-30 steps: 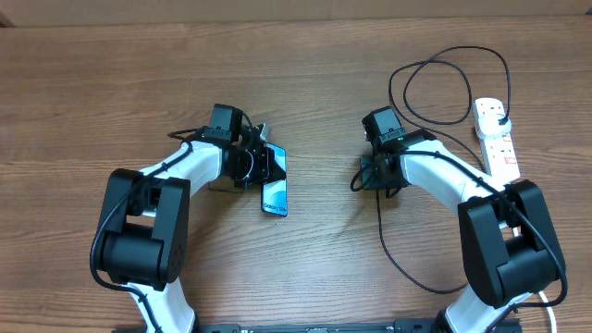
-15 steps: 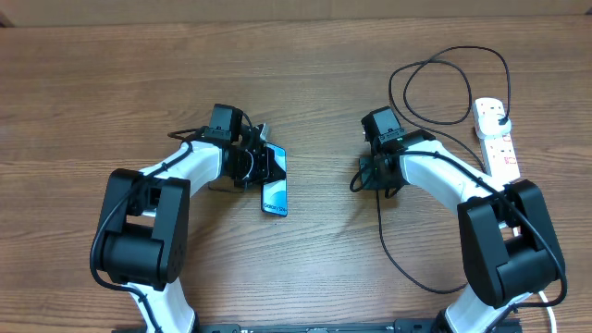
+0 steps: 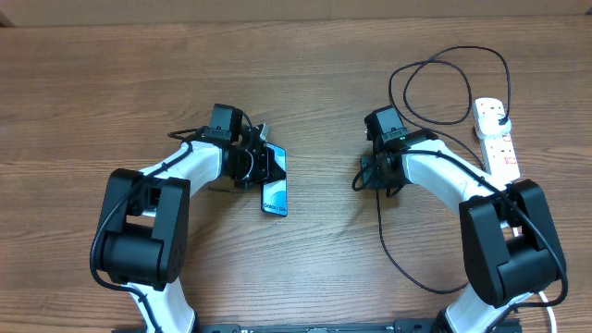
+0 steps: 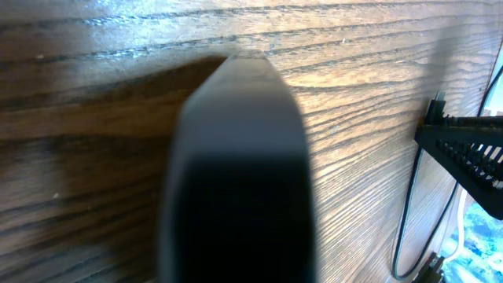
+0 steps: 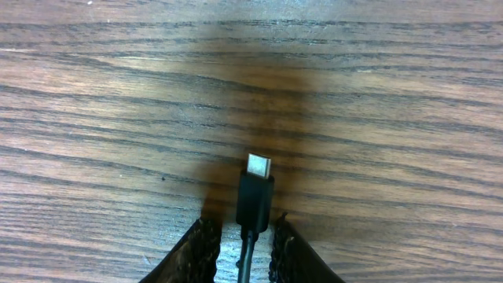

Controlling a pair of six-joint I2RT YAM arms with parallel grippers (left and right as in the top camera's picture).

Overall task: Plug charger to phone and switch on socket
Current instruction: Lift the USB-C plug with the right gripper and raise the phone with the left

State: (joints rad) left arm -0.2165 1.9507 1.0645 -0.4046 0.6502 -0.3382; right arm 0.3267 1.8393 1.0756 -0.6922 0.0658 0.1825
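Note:
My left gripper (image 3: 266, 166) is shut on the phone (image 3: 275, 190) and holds it left of centre, its blue screen showing in the overhead view. In the left wrist view the phone (image 4: 236, 173) is a dark blurred shape filling the middle. My right gripper (image 3: 364, 174) is closing on the charger cable (image 3: 381, 231) just behind its connector tip. In the right wrist view the tip (image 5: 257, 187) sticks out between the fingers (image 5: 245, 253) above the wood. The black plug (image 3: 500, 117) sits in the white socket strip (image 3: 499, 146) at the far right.
The black cable loops (image 3: 444, 88) behind my right arm and trails down toward the front edge. In the left wrist view my right gripper (image 4: 468, 161) and the cable (image 4: 407, 228) show at the right. A gap of bare wood lies between the two grippers.
The right gripper has stayed in place. The left gripper and the phone have not moved.

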